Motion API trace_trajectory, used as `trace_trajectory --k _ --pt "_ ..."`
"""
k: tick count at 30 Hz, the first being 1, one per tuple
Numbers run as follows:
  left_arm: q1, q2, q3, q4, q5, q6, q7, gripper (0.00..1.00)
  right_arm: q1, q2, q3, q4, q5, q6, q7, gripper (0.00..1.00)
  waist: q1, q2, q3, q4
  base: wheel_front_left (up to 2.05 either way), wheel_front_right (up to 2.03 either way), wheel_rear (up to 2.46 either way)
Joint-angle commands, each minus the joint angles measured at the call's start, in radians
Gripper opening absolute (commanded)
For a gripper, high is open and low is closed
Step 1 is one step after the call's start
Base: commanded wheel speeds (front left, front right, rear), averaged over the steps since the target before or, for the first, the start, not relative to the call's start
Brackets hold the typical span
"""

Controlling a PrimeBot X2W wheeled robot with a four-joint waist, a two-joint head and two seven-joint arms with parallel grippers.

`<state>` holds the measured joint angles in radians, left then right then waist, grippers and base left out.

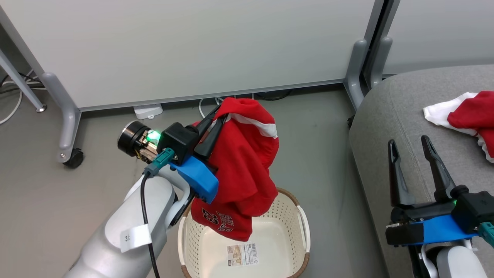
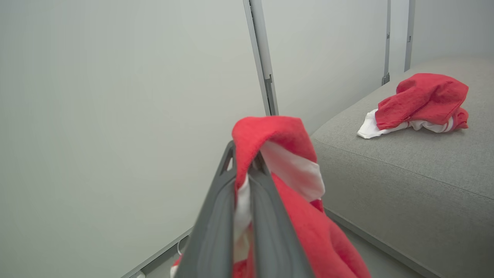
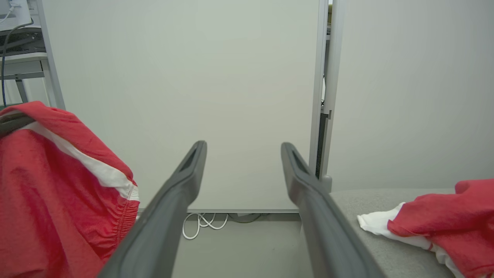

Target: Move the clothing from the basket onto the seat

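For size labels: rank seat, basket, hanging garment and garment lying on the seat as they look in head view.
1. seat
2. hanging garment and basket: alike; garment nearer the camera, basket cropped
3. garment lying on the seat, cropped

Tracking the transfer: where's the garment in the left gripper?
Head view, left of centre: the garment hangs from the shut left gripper above the basket, left of the seat.

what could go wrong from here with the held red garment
The left gripper pinches only a fold of the red garment; the hanging bulk might slip free before the seat.
Its low hem hangs over the basket and may catch the rim.
The open right gripper stands at the seat's edge; cloth could snag its fingers.
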<state>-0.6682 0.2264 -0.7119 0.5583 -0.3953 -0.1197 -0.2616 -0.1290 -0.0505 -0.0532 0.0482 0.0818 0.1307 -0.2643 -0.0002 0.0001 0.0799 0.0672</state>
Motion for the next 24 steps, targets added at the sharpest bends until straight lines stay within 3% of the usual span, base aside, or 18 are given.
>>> trace_trajectory --k 1,12,24 --pt "0.016 -0.002 0.008 -0.003 0.008 -0.004 -0.005 0.0 0.016 0.0 0.002 0.004 0.003 0.0 0.0 1.0 0.0002 -0.0001 -0.005 0.004 0.0 0.0 0.0" --pt "0.022 -0.008 0.017 0.001 0.023 -0.01 -0.005 0.0 -0.012 0.0 0.073 -0.004 0.007 0.0 0.0 1.0 0.0002 -0.0001 -0.012 0.014 0.0 0.0 0.0" --pt "-0.013 -0.027 0.012 -0.009 0.042 -0.01 -0.005 0.0 -0.142 0.0 0.365 0.1 0.028 0.0 0.0 1.0 0.0002 -0.0001 0.019 0.029 0.0 0.0 0.0"
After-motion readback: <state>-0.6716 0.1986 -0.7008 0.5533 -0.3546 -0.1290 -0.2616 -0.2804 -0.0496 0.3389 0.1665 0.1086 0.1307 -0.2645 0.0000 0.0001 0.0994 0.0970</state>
